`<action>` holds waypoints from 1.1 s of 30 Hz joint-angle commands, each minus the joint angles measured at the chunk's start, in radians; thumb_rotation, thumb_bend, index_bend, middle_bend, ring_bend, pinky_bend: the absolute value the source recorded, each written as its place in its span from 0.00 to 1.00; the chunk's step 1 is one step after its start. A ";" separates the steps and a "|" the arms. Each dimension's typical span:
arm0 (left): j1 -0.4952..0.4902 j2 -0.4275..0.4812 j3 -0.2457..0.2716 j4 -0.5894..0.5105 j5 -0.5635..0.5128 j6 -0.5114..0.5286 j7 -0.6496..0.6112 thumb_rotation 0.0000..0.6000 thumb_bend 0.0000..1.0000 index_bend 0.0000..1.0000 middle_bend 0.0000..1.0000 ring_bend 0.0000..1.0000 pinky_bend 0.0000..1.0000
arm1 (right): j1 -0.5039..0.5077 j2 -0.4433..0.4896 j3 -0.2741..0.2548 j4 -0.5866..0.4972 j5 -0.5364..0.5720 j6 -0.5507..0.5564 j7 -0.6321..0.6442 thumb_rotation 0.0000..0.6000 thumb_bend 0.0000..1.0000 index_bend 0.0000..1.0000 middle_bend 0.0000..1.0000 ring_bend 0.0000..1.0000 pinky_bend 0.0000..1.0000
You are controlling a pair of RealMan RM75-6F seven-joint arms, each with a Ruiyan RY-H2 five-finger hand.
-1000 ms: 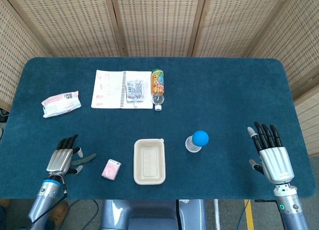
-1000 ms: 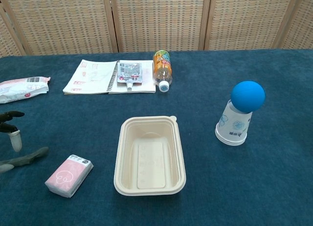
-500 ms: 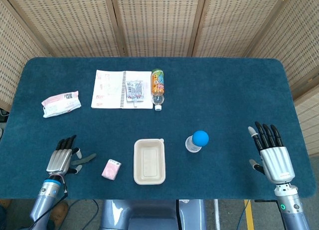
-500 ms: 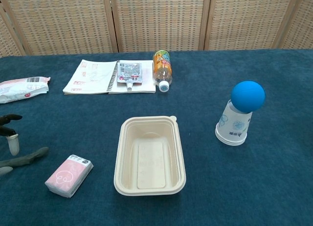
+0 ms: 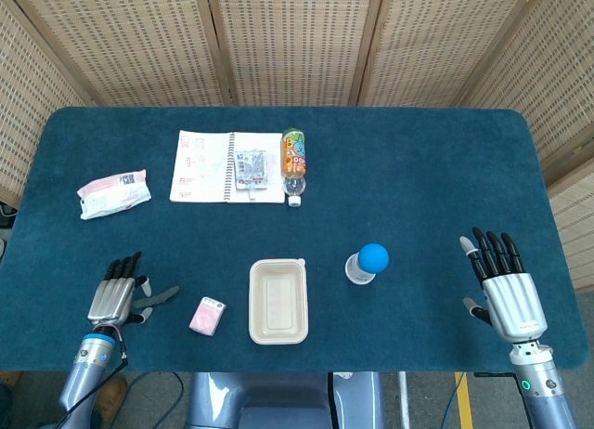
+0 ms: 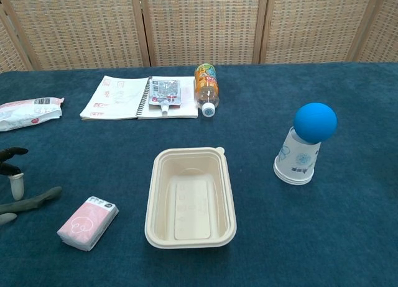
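Pink tissue pack (image 5: 207, 316), a small soft rectangle in glossy wrap with a pale printed motif, lies flat on the blue felt-like tablecloth (image 5: 418, 169) near the front edge, just beside the left hand (image 5: 118, 297) and to the left of the beige tray (image 5: 277, 301). That hand lies low over the cloth with its metallic back up, dark fingers (image 5: 123, 266) stretched forward and apart, thumb angled out toward the pack without touching it; it holds nothing. In the chest view only its grey thumb and fingertips (image 6: 13, 181) show at the left edge, apart from the tissue pack (image 6: 87, 222).

The right hand (image 5: 501, 285) sits well apart at the far side of the table, palm down, fingers straight and fanned, empty as well.

The tray (image 6: 190, 197) is a shallow, round-cornered rectangular container of matte fibre with a ribbed floor. To its right an upturned paper cup (image 6: 296, 159) with blue print carries a smooth blue ball (image 6: 315, 122) on its base. At the back lie an open spiral notebook (image 6: 122, 98), a small clear pouch (image 6: 163, 93) on its right page, and a plastic bottle (image 6: 205, 87) with an orange label on its side. A crinkled white and pink packet (image 6: 28, 112) lies at the far left.
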 commanded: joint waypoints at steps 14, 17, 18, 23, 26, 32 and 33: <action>-0.002 -0.018 -0.008 0.019 -0.007 -0.003 0.020 1.00 0.33 0.56 0.00 0.00 0.00 | -0.003 0.002 0.005 0.001 0.002 -0.002 0.009 1.00 0.00 0.00 0.00 0.00 0.00; -0.001 -0.021 -0.011 0.023 -0.008 0.001 0.020 1.00 0.35 0.57 0.00 0.00 0.00 | -0.003 0.003 0.006 0.000 0.004 -0.004 0.011 1.00 0.00 0.00 0.00 0.00 0.00; -0.001 -0.021 -0.012 0.024 -0.009 0.001 0.020 1.00 0.36 0.57 0.00 0.00 0.00 | -0.003 0.003 0.006 0.000 0.004 -0.004 0.011 1.00 0.00 0.00 0.00 0.00 0.00; -0.001 -0.026 -0.016 0.032 -0.017 0.001 0.028 1.00 0.38 0.58 0.00 0.00 0.00 | -0.003 0.004 0.007 0.000 0.005 -0.007 0.013 1.00 0.00 0.00 0.00 0.00 0.00; 0.000 -0.031 -0.018 0.039 -0.023 0.003 0.036 1.00 0.40 0.59 0.00 0.00 0.00 | -0.004 0.005 0.007 -0.002 0.006 -0.008 0.015 1.00 0.00 0.00 0.00 0.00 0.00; 0.001 -0.037 -0.022 0.046 -0.026 0.005 0.039 1.00 0.49 0.61 0.00 0.00 0.00 | -0.005 0.006 0.008 -0.003 0.006 -0.008 0.018 1.00 0.00 0.00 0.00 0.00 0.00; 0.001 -0.037 -0.022 0.046 -0.027 0.005 0.039 1.00 0.51 0.61 0.00 0.00 0.00 | -0.005 0.006 0.008 -0.003 0.006 -0.008 0.019 1.00 0.00 0.00 0.00 0.00 0.00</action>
